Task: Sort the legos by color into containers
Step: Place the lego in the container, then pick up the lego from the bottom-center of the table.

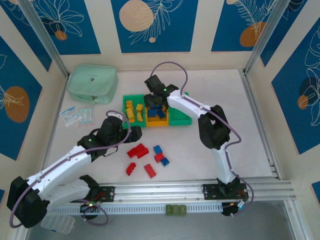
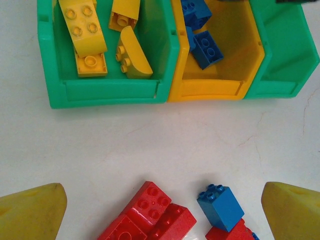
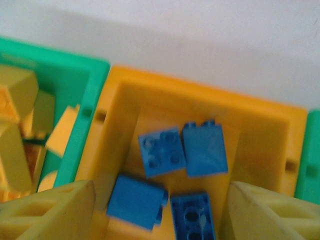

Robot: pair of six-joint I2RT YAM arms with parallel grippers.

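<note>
Three bins (image 1: 156, 123) sit joined in a row. We see yellow legos (image 2: 82, 27) in the left green bin (image 2: 107, 92) and blue legos (image 3: 161, 151) in the orange-yellow middle bin (image 2: 207, 89). Our right gripper (image 3: 160, 215) hangs over that middle bin, fingers spread wide, gripping nothing. Red legos (image 2: 150, 212) and two blue legos (image 2: 220, 206) lie on the table (image 2: 150, 135) near the bins. Our left gripper (image 2: 162, 207) hangs above them, spread wide too, with nothing in it.

top: overhead, far | wrists: close, downward (both share orange bin (image 2: 210, 89))
</note>
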